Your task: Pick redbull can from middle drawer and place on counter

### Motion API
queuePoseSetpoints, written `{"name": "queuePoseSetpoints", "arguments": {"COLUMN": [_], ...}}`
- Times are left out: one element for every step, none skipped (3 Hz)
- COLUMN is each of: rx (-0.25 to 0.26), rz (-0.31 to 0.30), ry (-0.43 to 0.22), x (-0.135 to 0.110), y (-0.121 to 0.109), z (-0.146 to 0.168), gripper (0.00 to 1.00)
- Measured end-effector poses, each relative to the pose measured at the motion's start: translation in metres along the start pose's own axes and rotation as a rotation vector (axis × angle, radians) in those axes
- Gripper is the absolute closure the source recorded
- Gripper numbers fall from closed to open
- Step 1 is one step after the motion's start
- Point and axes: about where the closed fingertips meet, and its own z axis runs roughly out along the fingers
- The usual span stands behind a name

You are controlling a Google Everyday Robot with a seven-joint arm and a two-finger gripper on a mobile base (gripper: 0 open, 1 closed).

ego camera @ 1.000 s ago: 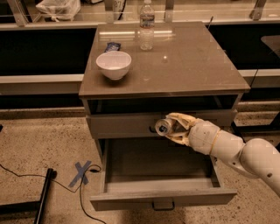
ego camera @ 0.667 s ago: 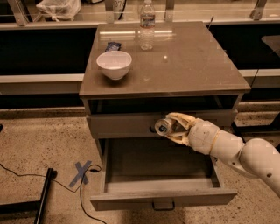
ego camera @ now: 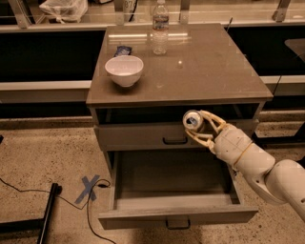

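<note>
Camera view – the only view on hand.

Markings: I can read no brand on the redbull can (ego camera: 193, 119). It shows me one shiny round end, and its side is mostly behind that end and the fingers. The label band on the water bottle (ego camera: 160, 27) is too small to read. So is the print on the small blue packet (ego camera: 123, 50) lying behind the white bowl (ego camera: 124, 70).

End effector: the gripper (ego camera: 196, 125) is closed around the can, one pale finger above it and one below, holding it on its side. Both hang in front of the upper drawer front (ego camera: 143, 137), just right of its dark handle. They are below the edge of the counter (ego camera: 205, 66) and above the open cavity of the middle drawer (ego camera: 174, 183). The can is clear of the drawer and not on the counter.

Middle drawer: it is pulled well out, with its front panel and small handle nearest the camera.

Counter: the bowl stands near the front left, the bottle is upright near the rear centre, and the packet lies between them, towards the left.

Hidden or cut off: the arm (ego camera: 267, 167) leaves the frame at the right edge, so its base is unseen. A plastic bag (ego camera: 64, 8) at upper left is cropped by the top edge. On the floor to the left are a blue tape cross (ego camera: 88, 188) and a thin cable (ego camera: 28, 190). I cannot see where the cable ends.
</note>
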Motion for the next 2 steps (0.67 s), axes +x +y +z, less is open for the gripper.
{"name": "queuePoseSetpoints", "arguments": {"rx": [0.056, 0.059], "rz": [0.126, 0.244], "ry": [-0.001, -0.006], "x": [-0.004, 0.001], "y": [-0.018, -0.045], "z": [-0.004, 0.001], "gripper": [1.0, 1.0]}}
